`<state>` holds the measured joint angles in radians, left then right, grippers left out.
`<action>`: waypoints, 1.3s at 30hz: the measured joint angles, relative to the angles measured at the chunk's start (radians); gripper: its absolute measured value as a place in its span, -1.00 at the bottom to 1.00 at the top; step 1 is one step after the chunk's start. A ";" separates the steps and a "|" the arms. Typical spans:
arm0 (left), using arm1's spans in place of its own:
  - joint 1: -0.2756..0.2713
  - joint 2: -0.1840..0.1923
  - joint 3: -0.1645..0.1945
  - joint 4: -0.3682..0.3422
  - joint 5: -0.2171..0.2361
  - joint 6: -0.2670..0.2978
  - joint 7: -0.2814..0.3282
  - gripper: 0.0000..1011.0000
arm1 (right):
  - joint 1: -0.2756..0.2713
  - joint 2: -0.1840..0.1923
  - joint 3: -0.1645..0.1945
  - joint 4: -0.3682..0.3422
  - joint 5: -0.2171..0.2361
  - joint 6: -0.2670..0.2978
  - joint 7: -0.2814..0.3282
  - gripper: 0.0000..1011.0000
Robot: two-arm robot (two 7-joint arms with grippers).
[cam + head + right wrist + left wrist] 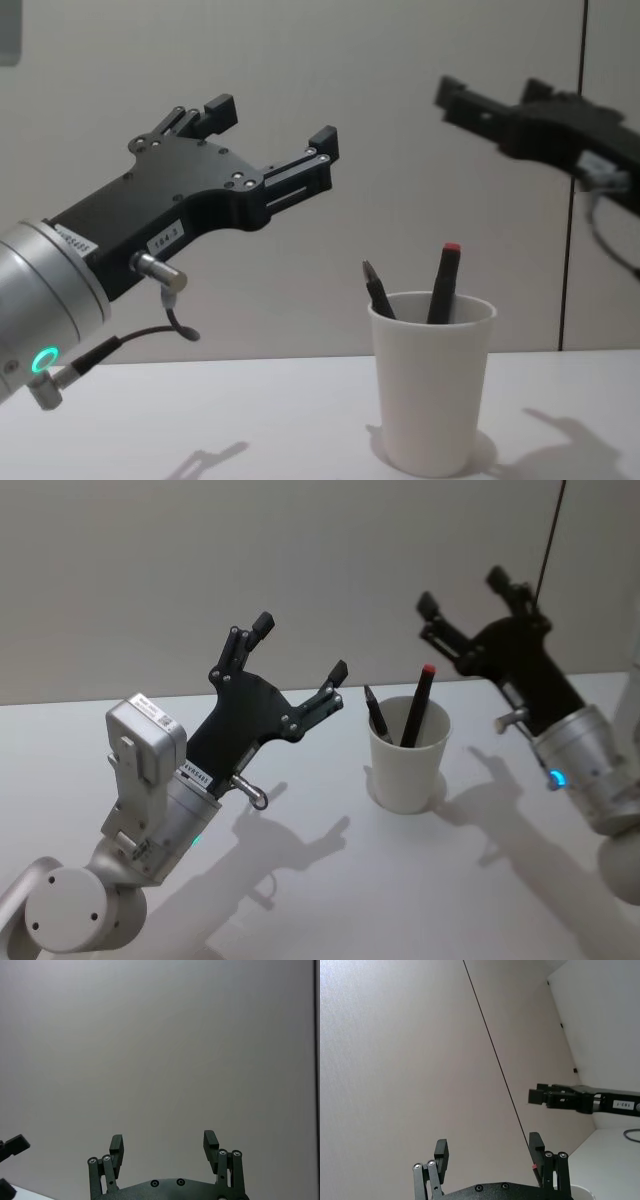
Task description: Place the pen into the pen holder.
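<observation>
Black left pincer (300, 648): raised above the desk (330, 880), angled up toward the wall, fingers spread wide, nothing held. Right pincer (462, 593): likewise raised beyond the cup, spread wide, empty. Pen holder (407, 758): white paper cup, upright on the desk between the two arms. Contents: one red-tipped pen (417, 706) and one dark pen (377, 714), both leaning inside.

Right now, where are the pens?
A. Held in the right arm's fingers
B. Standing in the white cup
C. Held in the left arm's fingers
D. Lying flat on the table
B: two pens, a red-tipped pen and a dark pen, lean inside the white paper cup, while the left gripper and right gripper are raised, open and empty.
</observation>
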<state>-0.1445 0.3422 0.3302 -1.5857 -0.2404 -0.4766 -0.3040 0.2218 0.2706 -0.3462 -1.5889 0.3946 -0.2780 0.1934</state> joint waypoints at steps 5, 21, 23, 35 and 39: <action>0.000 0.000 0.000 0.000 0.000 0.000 0.000 0.98 | -0.031 0.042 0.026 -0.040 0.019 0.013 -0.030 0.98; -0.007 0.003 0.009 -0.002 0.002 0.036 0.021 0.98 | -0.092 0.087 0.064 -0.093 0.024 0.067 -0.073 0.98; -0.010 0.004 0.013 -0.003 0.003 0.053 0.030 0.98 | -0.106 0.085 0.069 -0.100 0.012 0.089 -0.078 0.98; -0.040 0.018 0.053 -0.017 0.017 0.211 0.125 0.98 | -0.192 0.073 0.104 -0.152 -0.067 0.237 -0.111 0.98; -0.051 0.023 0.069 -0.022 0.022 0.271 0.161 0.98 | -0.219 0.069 0.114 -0.168 -0.091 0.283 -0.121 0.98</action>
<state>-0.1960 0.3648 0.3989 -1.6077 -0.2187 -0.2059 -0.1430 0.0029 0.3400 -0.2321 -1.7568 0.3034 0.0045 0.0727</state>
